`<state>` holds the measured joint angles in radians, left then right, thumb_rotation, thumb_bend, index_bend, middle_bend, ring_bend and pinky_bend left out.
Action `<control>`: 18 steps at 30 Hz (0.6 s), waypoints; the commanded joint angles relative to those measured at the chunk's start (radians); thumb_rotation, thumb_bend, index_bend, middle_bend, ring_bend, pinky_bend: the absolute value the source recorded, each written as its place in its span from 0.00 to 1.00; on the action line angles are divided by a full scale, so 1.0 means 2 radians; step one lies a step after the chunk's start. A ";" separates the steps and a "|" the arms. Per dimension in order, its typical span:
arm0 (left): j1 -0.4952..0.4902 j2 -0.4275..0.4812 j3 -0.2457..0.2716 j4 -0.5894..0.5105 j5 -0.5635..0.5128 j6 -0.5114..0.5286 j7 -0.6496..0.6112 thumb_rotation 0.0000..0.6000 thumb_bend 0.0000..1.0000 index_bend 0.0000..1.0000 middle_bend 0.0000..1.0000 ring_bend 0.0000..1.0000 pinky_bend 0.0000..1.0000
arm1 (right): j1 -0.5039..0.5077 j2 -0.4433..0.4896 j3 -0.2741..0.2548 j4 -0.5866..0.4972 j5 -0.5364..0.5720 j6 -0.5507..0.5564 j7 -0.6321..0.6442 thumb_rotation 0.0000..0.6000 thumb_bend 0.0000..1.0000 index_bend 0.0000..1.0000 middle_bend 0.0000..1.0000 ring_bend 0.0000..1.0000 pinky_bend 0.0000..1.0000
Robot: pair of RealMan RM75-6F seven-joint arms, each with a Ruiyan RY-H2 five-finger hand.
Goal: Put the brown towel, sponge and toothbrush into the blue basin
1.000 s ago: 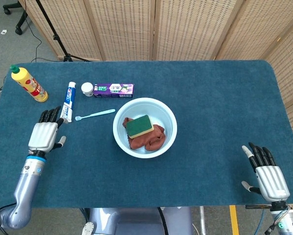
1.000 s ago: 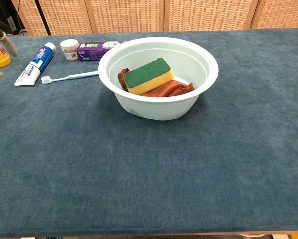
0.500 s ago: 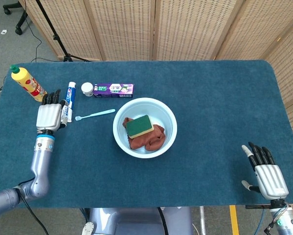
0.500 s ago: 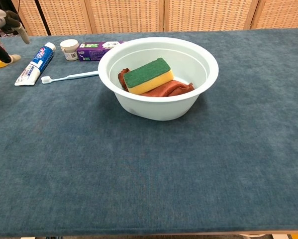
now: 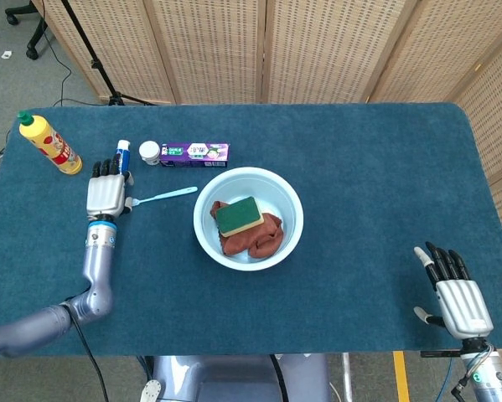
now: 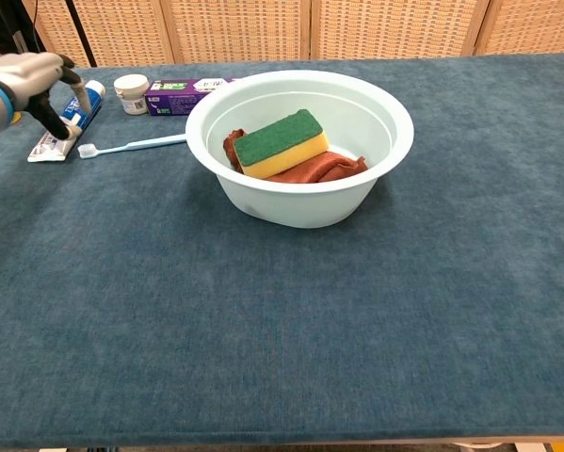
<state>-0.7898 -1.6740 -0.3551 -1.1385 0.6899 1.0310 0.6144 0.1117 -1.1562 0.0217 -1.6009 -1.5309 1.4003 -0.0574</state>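
Observation:
The pale blue basin (image 5: 289, 194) (image 6: 385, 160) stands mid-table. Inside it the brown towel (image 5: 252, 240) (image 6: 321, 168) lies crumpled, with the green and yellow sponge (image 5: 239, 215) (image 6: 280, 141) on top. A light blue toothbrush (image 5: 167, 196) (image 6: 136, 144) lies flat on the cloth left of the basin, head pointing left. My left hand (image 5: 106, 189) (image 6: 35, 83) hovers just left of the brush head, over the toothpaste tube, fingers apart and holding nothing. My right hand (image 5: 453, 291) hovers at the table's near right corner, fingers spread, empty.
A toothpaste tube (image 5: 121, 156) (image 6: 82, 104) lies under my left hand. A small white jar (image 5: 150, 152) (image 6: 131, 92) and a purple box (image 5: 194, 153) (image 6: 176, 94) sit behind and to the left of the basin. A yellow bottle (image 5: 49, 143) stands far left.
My left hand has moved right and forward from the table's left edge to just beside the toothbrush head. The right hand has not moved.

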 commanded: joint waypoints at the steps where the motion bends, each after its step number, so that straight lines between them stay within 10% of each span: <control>1: -0.007 -0.011 0.002 0.010 -0.002 0.000 0.003 1.00 0.39 0.44 0.00 0.00 0.00 | 0.000 0.000 0.000 0.000 -0.001 0.001 0.001 1.00 0.10 0.01 0.00 0.00 0.00; 18: -0.029 -0.055 -0.003 0.040 0.002 0.018 0.014 1.00 0.39 0.45 0.00 0.00 0.00 | 0.000 0.000 -0.001 0.004 -0.008 0.008 0.014 1.00 0.10 0.01 0.00 0.00 0.00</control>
<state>-0.8446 -1.7781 -0.3599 -1.0651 0.6944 1.0668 0.6408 0.1107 -1.1561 0.0199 -1.5934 -1.5461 1.4160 -0.0289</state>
